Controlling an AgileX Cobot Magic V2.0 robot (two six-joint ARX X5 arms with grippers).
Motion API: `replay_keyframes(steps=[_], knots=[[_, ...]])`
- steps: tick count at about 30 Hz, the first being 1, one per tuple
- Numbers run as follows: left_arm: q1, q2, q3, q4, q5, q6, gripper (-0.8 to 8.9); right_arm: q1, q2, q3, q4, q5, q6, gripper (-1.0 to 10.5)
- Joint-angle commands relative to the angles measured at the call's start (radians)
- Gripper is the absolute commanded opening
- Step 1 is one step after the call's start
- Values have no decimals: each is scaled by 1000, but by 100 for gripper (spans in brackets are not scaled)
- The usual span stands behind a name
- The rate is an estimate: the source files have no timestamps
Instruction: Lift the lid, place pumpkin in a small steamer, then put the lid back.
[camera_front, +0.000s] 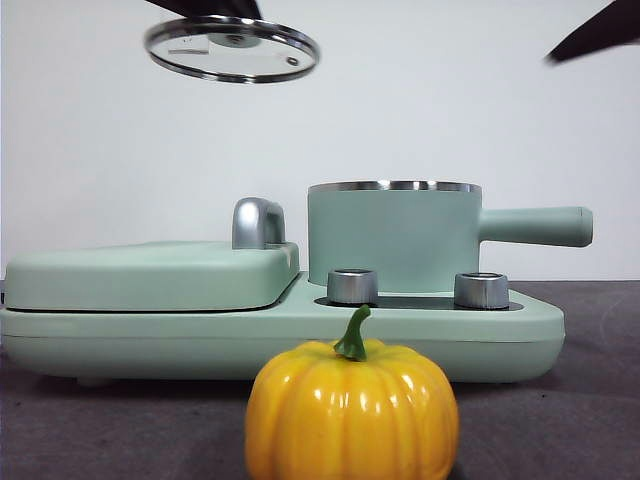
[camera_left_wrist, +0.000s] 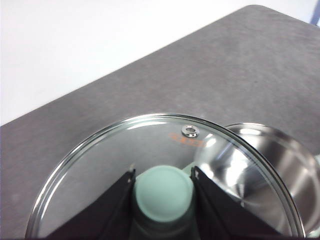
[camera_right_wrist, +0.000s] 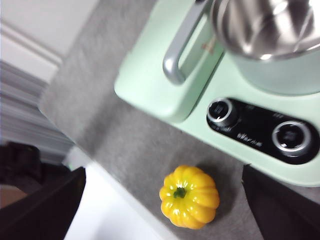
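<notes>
Left gripper (camera_left_wrist: 162, 187) has its jaws clamped on the mint-green knob of the lid (camera_front: 232, 48), one jaw on either side of the knob in the left wrist view. The lid hangs high above the small steamer (camera_front: 393, 235) and off to the griddle side of it, roughly level with a slight tilt. That placement makes sense: the steamer mouth is uncovered and the space straight over it is free for the other arm.

The small steamer sits open on the base appliance (camera_front: 280, 335), behind the two steel knobs (camera_front: 352, 286), handle pointing away from the griddle cover (camera_front: 150, 275). Inside looks bare steel, nothing in it (checked in the right wrist view).

The pumpkin (camera_front: 352, 412) stands upright on the worktop (camera_front: 590, 400) in front of the base appliance, stem up, well apart from the steamer and untouched.

Right gripper (camera_right_wrist: 165, 210) hangs above the pumpkin with its jaws wide apart, nothing between them; the pumpkin sits between the jaws in the right wrist view but well below them. In the front view it is likely the dark tip at the upper corner on the steamer's handle side.

Judged step: lid is off, pumpkin not yet grasped. Next move likely calls for the right arm to come down around the pumpkin; its glossy ribbed skin may slip.
</notes>
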Motion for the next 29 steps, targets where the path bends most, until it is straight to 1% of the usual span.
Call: replay_keyframes(steps=[1, 2, 5, 6, 10, 13, 16, 18, 19, 29], knots=[[23, -15, 30, 16, 0, 6, 115, 126, 92, 21, 27, 93, 36, 476], [32, -19, 30, 10, 0, 6, 106, 160, 121, 23, 27, 124, 37, 476], [57, -26, 30, 3, 0, 5, 20, 263, 220, 35, 27, 192, 39, 476], [64, -26, 30, 4, 0, 2, 9, 301, 263, 43, 26, 219, 45, 476], [84, -27, 30, 4, 0, -2, 10, 406, 397, 82, 24, 309, 56, 477], [92, -27, 30, 5, 0, -2, 10, 460, 484, 123, 2, 355, 55, 478], [92, -27, 30, 5, 0, -2, 10, 499, 560, 166, -49, 409, 55, 509], [93, -27, 30, 5, 0, -2, 10, 514, 595, 185, -73, 428, 55, 530], [93, -27, 30, 4, 0, -2, 9, 522, 618, 195, -86, 436, 55, 558], [93, -27, 30, 3, 0, -2, 10, 542, 750, 197, -101, 438, 51, 564]])
